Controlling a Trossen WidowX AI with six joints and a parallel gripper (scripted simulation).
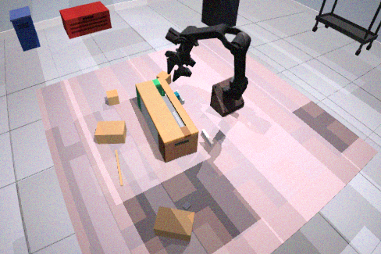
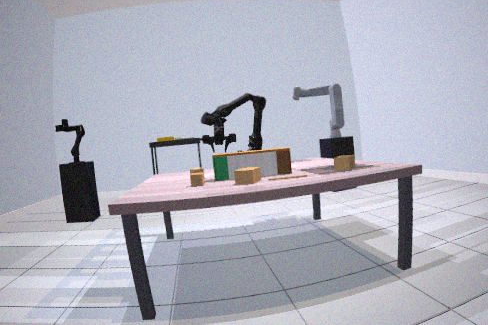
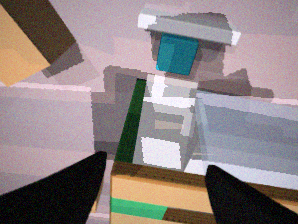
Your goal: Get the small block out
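Note:
The small teal block (image 1: 176,94) (image 3: 177,54) lies outside the box on the table, on the arm's side near the green-marked end, against a pale bar (image 3: 190,29). A pale chute-like surface inside the box's end points toward it in the wrist view. The wooden box (image 1: 154,112) (image 2: 283,161) (image 3: 145,187) stands upright, with a slot in its top and a green patch at one end. My gripper (image 1: 172,76) (image 2: 220,150) (image 3: 156,165) is open with nothing between its fingers. It hangs above the green-marked end of the box, and the block is beyond the fingertips in the wrist view.
Wooden blocks stand on the table (image 1: 312,187): a small one (image 1: 112,98), a long one (image 1: 111,132), a large one (image 1: 173,223), and one (image 1: 163,76) behind the box's green end. A thin stick (image 1: 119,167) lies in front of the box. A white piece (image 1: 207,137) lies near its other end.

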